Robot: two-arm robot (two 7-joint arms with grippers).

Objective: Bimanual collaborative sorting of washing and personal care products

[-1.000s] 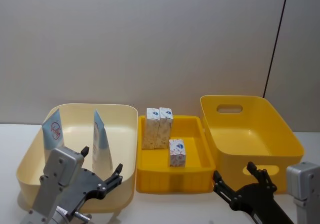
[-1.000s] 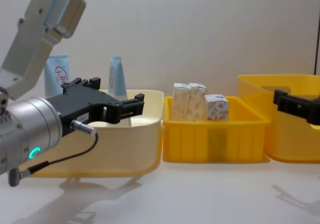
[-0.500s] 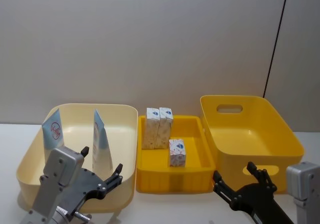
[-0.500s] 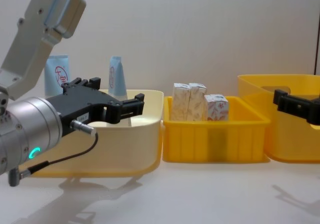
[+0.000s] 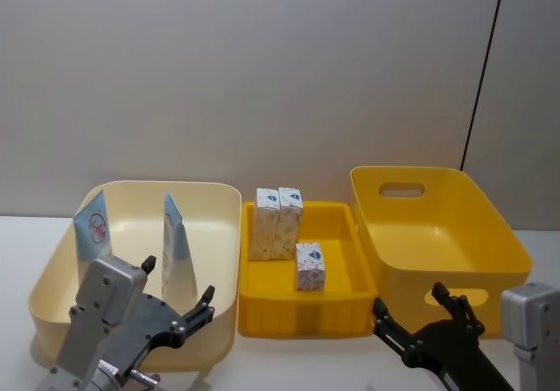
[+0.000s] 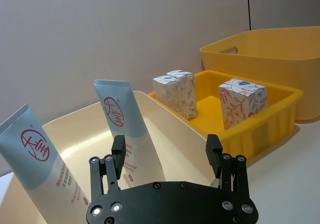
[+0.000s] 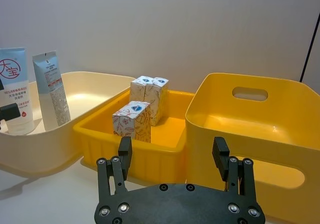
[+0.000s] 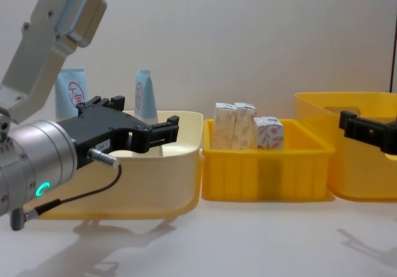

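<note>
1. Near edge of the table (image 5: pixel 306 360), left side: left gripper (image 5: pixel 179 277) spread wide and empty, poised just before the front wall of the cream bin (image 5: pixel 157 185).
2. Same edge, right side: right gripper (image 5: pixel 408 299) also spread wide and empty, in front of the deep yellow bin (image 5: pixel 437 233), bare inside.
3. Probable step in hand: approach for a first pick. Raise the left gripper above the cream bin's front rim before advancing, and avoid nudging the wall.
4. Inside the cream bin: two squeeze tubes standing on end, well apart. Right tube (image 5: pixel 175 244) nearest the left gripper; left tube (image 5: pixel 93 226) close to the bin's left wall. Centre the open jaws across the right tube's flat faces and close gently, allowing for flex in a soft body. Lift straight up to clear the rim.
5. Shallow tray (image 5: pixel 297 317) between the two bins: single carton (image 5: pixel 310 266) near the tray's middle, apart from the others. Probably the easiest target for the right gripper, with free space on each side.
6. Far-left corner of the tray: paired cartons (image 5: pixel 265 225) touching side by side. Descend from above here, to avoid tipping the neighbour.
</note>
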